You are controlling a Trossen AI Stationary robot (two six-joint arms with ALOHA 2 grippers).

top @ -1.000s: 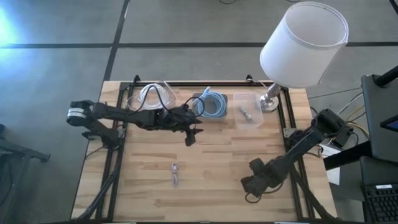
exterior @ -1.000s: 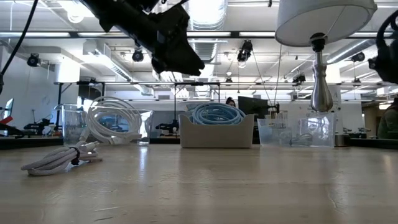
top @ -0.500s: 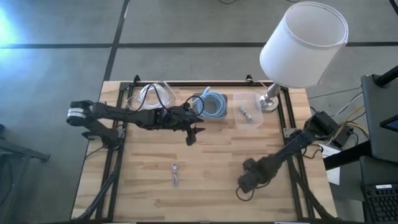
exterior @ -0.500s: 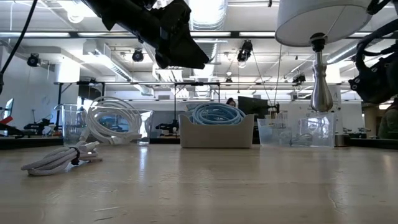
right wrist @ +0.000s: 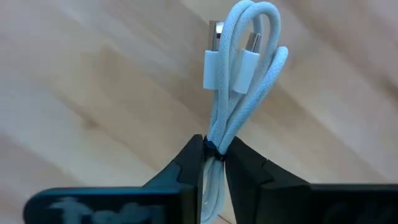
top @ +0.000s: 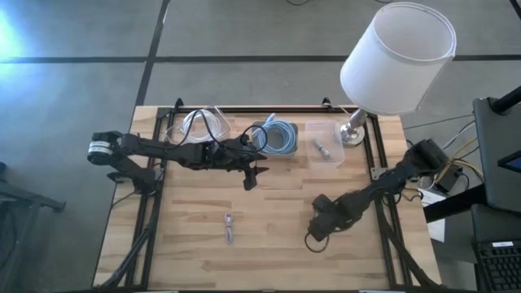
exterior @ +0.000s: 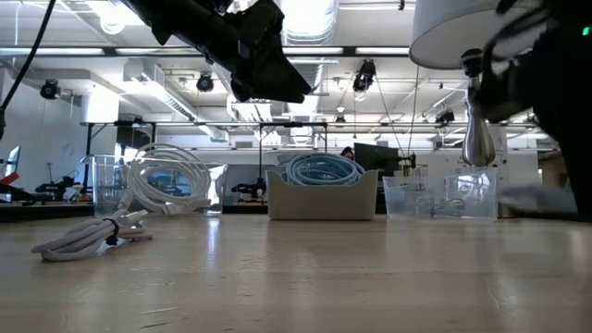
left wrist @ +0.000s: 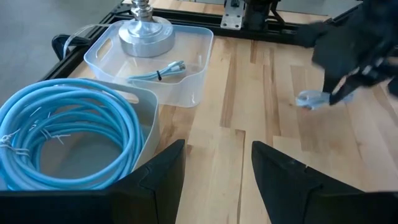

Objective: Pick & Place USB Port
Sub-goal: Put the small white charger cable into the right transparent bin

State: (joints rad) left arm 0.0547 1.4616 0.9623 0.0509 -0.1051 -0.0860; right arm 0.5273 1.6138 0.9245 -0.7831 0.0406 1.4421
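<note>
At lower right of the high view, the right gripper (top: 313, 237) pinches a bundled cable (right wrist: 239, 81) lengthwise between its fingers, connectors pointing ahead, while the left gripper (top: 249, 182), open, hangs nearer the bins.

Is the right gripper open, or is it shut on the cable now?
Shut on the bundled USB cable: in the right wrist view the right gripper pinches the light cable bundle at its tie.
</note>
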